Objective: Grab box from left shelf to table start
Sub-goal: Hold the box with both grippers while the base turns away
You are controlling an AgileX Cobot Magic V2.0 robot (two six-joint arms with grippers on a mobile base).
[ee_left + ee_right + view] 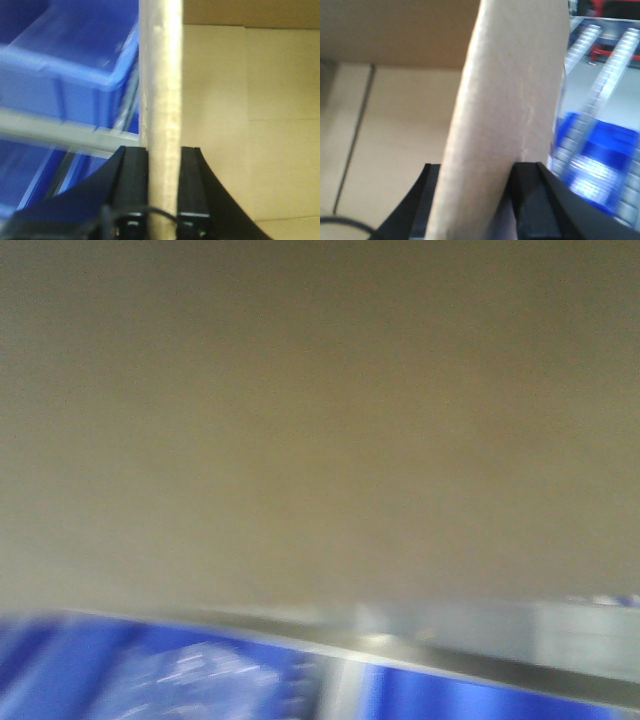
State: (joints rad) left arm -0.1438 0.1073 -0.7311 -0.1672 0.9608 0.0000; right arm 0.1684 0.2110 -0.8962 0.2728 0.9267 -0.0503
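Note:
The brown cardboard box [320, 420] fills nearly the whole front view, which is blurred. Under it runs the steel front rail of the left shelf [470, 660]. In the left wrist view my left gripper [161, 157] is shut on an upright wall of the box [160, 75], one black finger on each side, and the box's inside [250, 125] lies to the right. In the right wrist view my right gripper [479, 172] is shut on another upright wall of the box [510, 90], with the box's inside [395, 150] to the left. The table is out of view.
Blue plastic bins [65, 60] sit on the shelf left of the box, with a grey shelf rail [45, 130] running across below them. Blue items [120, 670] show under the steel rail. Roller tracks [605, 75] and a blue bin [600, 155] lie to the box's right.

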